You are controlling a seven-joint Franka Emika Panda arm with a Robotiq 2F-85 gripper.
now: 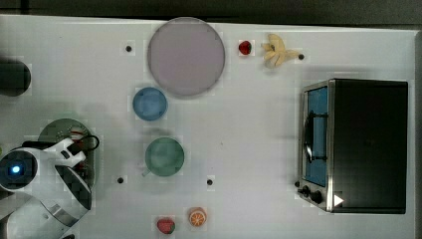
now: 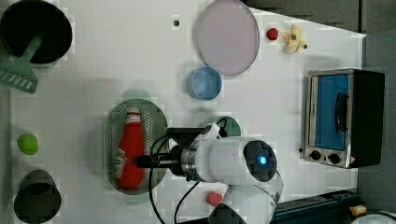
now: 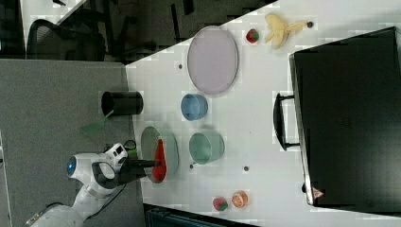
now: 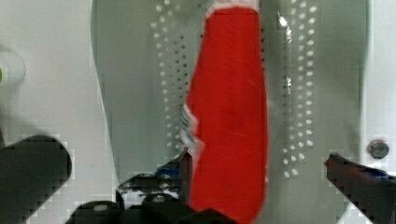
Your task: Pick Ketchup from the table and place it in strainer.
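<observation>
The Ketchup (image 2: 130, 149), a red bottle with a white cap, lies on its side inside the pale mint strainer (image 2: 109, 135), cap toward the left view's top. In the wrist view the Ketchup (image 4: 231, 116) rests on the strainer's dotted bottom (image 4: 135, 93). My gripper (image 4: 261, 163) hangs over the bottle's lower body and is open. One fingertip (image 4: 183, 163) is beside the bottle and the other (image 4: 355, 177) stands well apart from it. In the right view the gripper (image 3: 151, 163) reaches over the strainer (image 3: 171, 146) and the Ketchup (image 3: 160, 161). The arm covers much of the strainer (image 1: 54, 129) in the top view.
A teal cup (image 1: 164, 156) stands close to the strainer, with a blue cup (image 1: 150, 103) and a large grey plate (image 1: 186, 56) beyond. A toaster oven (image 1: 356, 144) stands at the top view's right. A strawberry toy (image 1: 165, 225) and an orange slice (image 1: 197, 217) lie near the edge.
</observation>
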